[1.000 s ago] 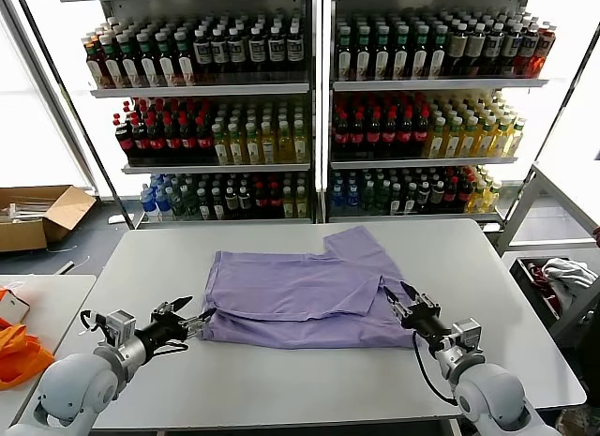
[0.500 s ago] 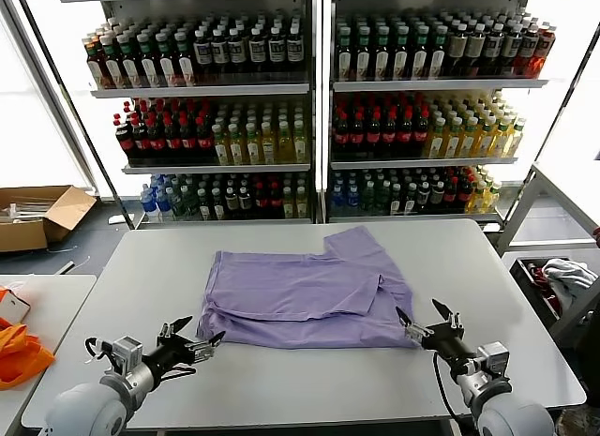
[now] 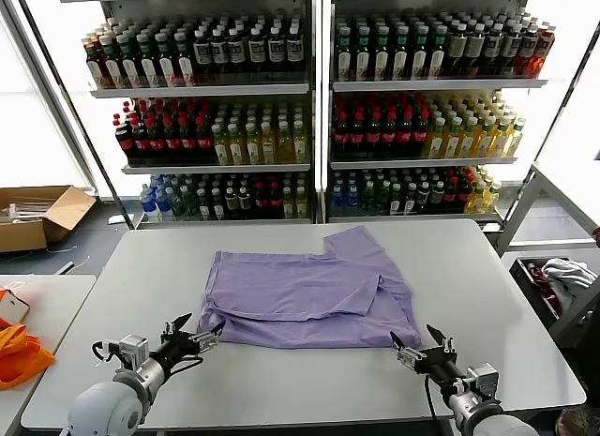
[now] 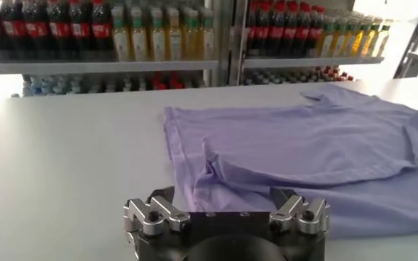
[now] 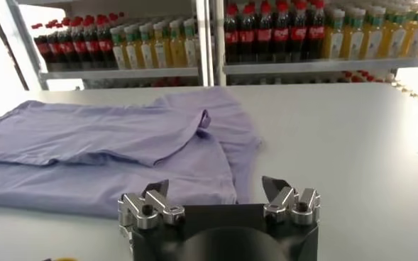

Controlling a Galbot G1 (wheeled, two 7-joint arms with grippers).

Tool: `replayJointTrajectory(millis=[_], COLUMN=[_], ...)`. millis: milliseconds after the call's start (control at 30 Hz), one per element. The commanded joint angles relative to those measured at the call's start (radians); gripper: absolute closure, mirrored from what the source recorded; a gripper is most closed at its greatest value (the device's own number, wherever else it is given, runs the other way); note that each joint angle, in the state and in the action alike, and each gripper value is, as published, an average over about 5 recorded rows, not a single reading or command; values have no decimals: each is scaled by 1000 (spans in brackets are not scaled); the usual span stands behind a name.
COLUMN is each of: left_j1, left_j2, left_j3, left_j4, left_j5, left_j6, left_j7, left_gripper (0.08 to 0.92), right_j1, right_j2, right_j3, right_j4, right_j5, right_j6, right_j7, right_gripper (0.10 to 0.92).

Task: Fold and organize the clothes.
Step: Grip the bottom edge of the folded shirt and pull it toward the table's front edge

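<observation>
A lavender T-shirt [image 3: 309, 295] lies partly folded on the white table [image 3: 450, 267], one sleeve pointing toward the shelves. It also shows in the left wrist view [image 4: 301, 149] and the right wrist view [image 5: 109, 152]. My left gripper [image 3: 195, 334] is open and empty, just off the shirt's near left corner. My right gripper [image 3: 416, 342] is open and empty, just off the shirt's near right corner. Both hover low near the table's front edge.
Shelves of bottled drinks [image 3: 309, 108] stand behind the table. A cardboard box [image 3: 37, 216] sits on the floor at far left, an orange item [image 3: 19, 352] on a side table, and a bin with cloth [image 3: 562, 277] at right.
Both grippers have come down, open, near the shirt's near corners. The shirt now lies flat with its lower part folded.
</observation>
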Motion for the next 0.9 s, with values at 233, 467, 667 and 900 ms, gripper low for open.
replayJointTrajectory(millis=[233,467,667,900], left_j1=[-4,12,57,156], left_j2=[-24,-15,-3,-12], left_j3=[34,21,-1,-42], left_j4=[59,55,16,-66], left_j5=[-64,-65,-62,-47], left_j6=[-7,-10,-13,-10], left_j7=[-64,-61,-61,-66], left_gripper=[380,588,761,898], right_j1=[6,0,-17,-107], right_j2=[12,7,7,-3], right_j3=[-33,-25,-19,19], right_j4=[-11,-7,8,68], right_j5=[-4,-4,-2,-2], right_j6=[-12,-11,-19,-40], right_j7=[5,-5,6,-5], right_gripper=[596,787,916,920])
